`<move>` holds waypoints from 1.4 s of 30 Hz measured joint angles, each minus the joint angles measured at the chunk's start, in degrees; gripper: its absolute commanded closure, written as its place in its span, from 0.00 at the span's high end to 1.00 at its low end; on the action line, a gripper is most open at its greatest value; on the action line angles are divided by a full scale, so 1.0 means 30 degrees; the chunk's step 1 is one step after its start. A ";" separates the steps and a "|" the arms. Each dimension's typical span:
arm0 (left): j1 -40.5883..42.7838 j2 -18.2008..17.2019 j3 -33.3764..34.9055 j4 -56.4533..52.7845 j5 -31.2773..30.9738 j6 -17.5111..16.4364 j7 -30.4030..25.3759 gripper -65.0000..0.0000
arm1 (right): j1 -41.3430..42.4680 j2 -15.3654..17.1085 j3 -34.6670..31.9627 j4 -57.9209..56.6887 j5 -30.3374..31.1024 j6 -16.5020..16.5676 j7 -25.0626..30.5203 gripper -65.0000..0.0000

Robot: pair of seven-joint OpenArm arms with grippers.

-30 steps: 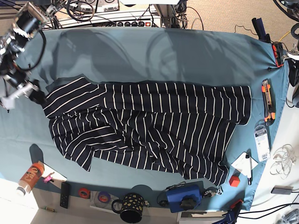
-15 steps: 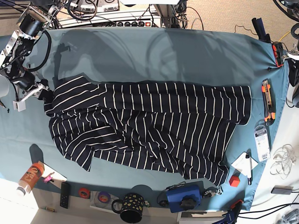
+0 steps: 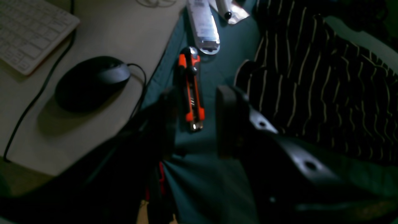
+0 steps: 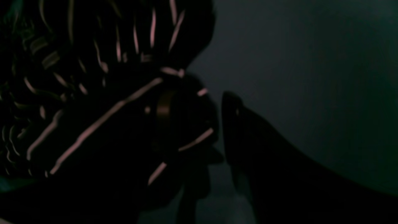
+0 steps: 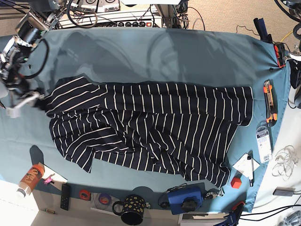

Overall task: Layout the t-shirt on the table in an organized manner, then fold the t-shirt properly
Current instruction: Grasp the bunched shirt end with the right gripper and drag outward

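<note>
The dark navy, white-striped fabric t-shirt (image 5: 150, 129) lies spread lengthwise across the middle of the wide table (image 5: 141, 56) covered in teal-blue cloth. Its upper edge runs fairly straight, while the lower half is rumpled into diagonal folds and wrinkles. One end reaches the table's left side, where a sleeve-like flap angles upward; the other end stops short of the right edge.
</note>
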 measured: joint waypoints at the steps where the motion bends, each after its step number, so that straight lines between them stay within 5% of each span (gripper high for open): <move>1: 0.0000 0.0000 0.0000 0.0000 0.0007 0.0000 0.0000 0.33 | 0.0000 -0.0007 -0.0284 -0.0306 0.0007 0.0000 0.0168 0.35; 6: 0.0000 0.0007 0.0000 0.0000 -0.0007 0.0000 0.0000 0.33 | 0.0007 0.0022 -0.0692 -0.1151 0.0197 0.0000 0.0117 0.35; 13: 0.0000 0.0007 0.0000 0.0000 -0.0007 0.0000 0.0000 0.33 | -0.0022 0.0182 -0.0670 -0.1115 0.5231 0.0066 -0.5843 0.35; 22: 0.0000 0.0000 0.0000 0.0000 -0.0007 0.0000 0.0000 0.33 | 0.0000 0.0117 -0.0670 -0.1115 0.6302 0.0066 -0.5610 0.32; 24: 0.0000 0.0007 0.0000 0.0000 -0.0007 0.0000 0.0000 0.33 | 0.0007 0.0102 -0.0670 -0.1115 0.6215 -0.0007 -0.3730 0.27; 32: 0.0000 0.0000 0.0000 0.0000 -0.0357 0.0000 0.0000 0.33 | 0.2885 0.0117 -0.0656 -0.1129 0.3118 0.0007 -0.1428 0.27; 37: 0.0000 0.0007 0.0000 0.0000 -0.0364 0.0000 0.0000 0.33 | 0.3927 0.0095 -0.0474 -0.1122 0.3169 0.0015 -0.1654 0.27; 42: 0.0000 0.0000 0.0000 0.0000 -0.0357 0.0007 0.0000 0.33 | 0.3876 0.0058 0.2463 -0.1129 0.4189 -0.0007 -0.2302 0.27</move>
